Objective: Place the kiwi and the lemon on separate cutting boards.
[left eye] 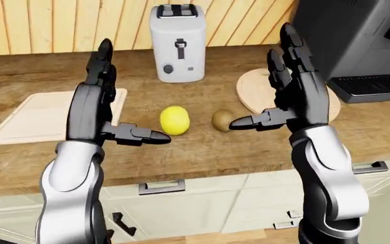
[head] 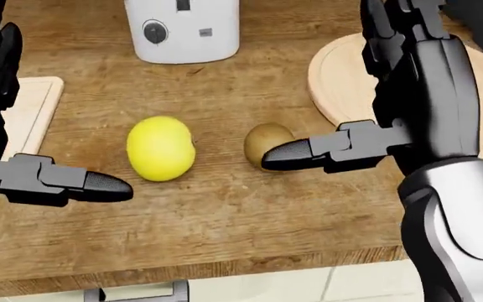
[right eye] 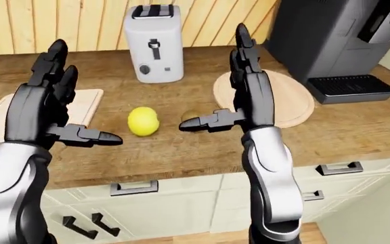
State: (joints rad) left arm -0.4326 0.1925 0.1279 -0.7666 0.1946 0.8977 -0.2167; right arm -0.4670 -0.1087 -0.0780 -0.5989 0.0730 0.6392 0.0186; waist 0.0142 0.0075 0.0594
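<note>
The lemon [head: 161,148] and the kiwi [head: 262,142] lie side by side but apart on the wooden countertop [left eye: 202,152], between the two raised hands. In the head view the thumb of the right hand [left eye: 302,94] crosses the kiwi's lower right part and hides it; in the right-eye view the same thumb covers most of the fruit, so only a sliver shows. The left hand [left eye: 94,109] stands to the left of the lemon, palm inward, fingers straight and spread upward, thumb pointing toward the lemon without touching it. The right hand is likewise flat and spread, gripping nothing.

A rectangular cutting board [left eye: 43,118] lies on the counter at the left; the left hand and forearm cover its right part in the left-eye view, and the head view cuts it down to a narrow strip. A round cutting board [right eye: 291,104] lies to the right of the kiwi, its middle hidden behind the right hand. A white toaster [left eye: 177,43] stands above the fruit, cropped at the top in the head view. A dark coffee machine [right eye: 330,40] fills the upper right, cut off by the frame. Cabinet drawers [right eye: 181,203] with dark handles show below the counter edge.
</note>
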